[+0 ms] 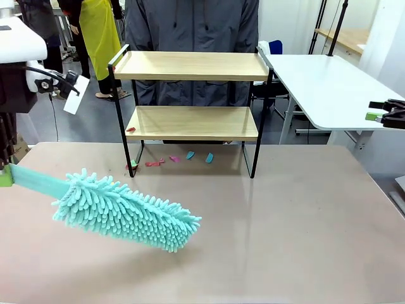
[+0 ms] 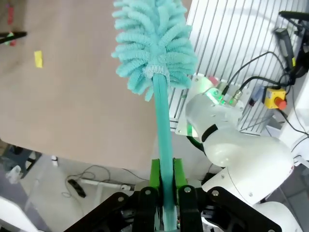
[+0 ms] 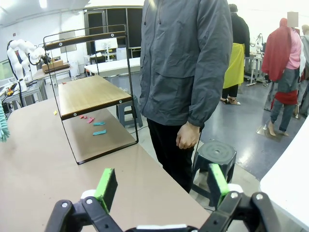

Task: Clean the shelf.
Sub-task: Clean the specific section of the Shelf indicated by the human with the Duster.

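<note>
The shelf (image 1: 193, 120) stands at the far middle of the table, two wooden boards in a black frame, also seen in the right wrist view (image 3: 94, 94). A small red scrap (image 1: 131, 129) lies at the left end of its lower board. My left gripper (image 1: 5, 175) sits at the left edge, shut on the handle (image 2: 163, 125) of a fluffy teal duster (image 1: 126, 212) that slants out over the table's near left. The left wrist view shows the green pads (image 2: 155, 176) clamped on that handle. At the far right, off the table, my right gripper (image 3: 159, 186) stands open with nothing between its fingers.
Pink and teal scraps (image 1: 190, 155) lie on the table under the shelf. A person (image 1: 193, 25) in a grey jacket stands behind it. A white table (image 1: 323, 82) stands at the back right, a black stool (image 3: 215, 154) beside the person.
</note>
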Controlling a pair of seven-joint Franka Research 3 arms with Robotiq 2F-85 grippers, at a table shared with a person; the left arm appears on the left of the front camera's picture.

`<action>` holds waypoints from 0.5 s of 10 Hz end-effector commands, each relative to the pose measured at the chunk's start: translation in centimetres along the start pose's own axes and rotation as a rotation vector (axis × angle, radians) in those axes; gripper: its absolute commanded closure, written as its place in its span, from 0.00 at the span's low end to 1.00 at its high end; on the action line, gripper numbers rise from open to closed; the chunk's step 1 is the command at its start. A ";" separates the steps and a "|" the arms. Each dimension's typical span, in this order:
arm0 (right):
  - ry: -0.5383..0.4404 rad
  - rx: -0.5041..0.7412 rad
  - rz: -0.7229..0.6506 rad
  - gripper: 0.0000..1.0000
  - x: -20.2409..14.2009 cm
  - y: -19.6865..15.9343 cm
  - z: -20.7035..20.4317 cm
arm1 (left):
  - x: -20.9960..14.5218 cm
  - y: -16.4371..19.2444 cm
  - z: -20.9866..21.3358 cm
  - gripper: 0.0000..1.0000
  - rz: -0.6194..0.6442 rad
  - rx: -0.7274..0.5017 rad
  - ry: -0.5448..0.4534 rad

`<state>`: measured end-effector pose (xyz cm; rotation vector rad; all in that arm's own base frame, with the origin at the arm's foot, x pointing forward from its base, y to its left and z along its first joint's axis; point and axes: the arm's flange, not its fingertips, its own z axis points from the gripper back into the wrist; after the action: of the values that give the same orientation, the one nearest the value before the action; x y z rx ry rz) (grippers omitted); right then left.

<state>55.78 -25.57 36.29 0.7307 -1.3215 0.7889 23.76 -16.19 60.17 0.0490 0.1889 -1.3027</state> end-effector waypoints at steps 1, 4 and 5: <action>0.005 -0.005 -0.015 0.00 0.5 0.1 -0.1 | -0.2 -0.6 0.8 0.87 0.030 0.001 0.015; 0.005 -0.005 -0.015 0.00 0.5 0.1 -0.1 | -0.2 -0.6 0.8 0.87 0.030 0.001 0.015; 0.005 -0.005 -0.015 0.00 0.5 0.1 -0.1 | -0.2 -0.6 0.8 0.87 0.030 0.001 0.015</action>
<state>55.78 -25.57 36.29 0.7307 -1.3215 0.7889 23.46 -16.31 60.49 0.0549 0.1961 -1.2857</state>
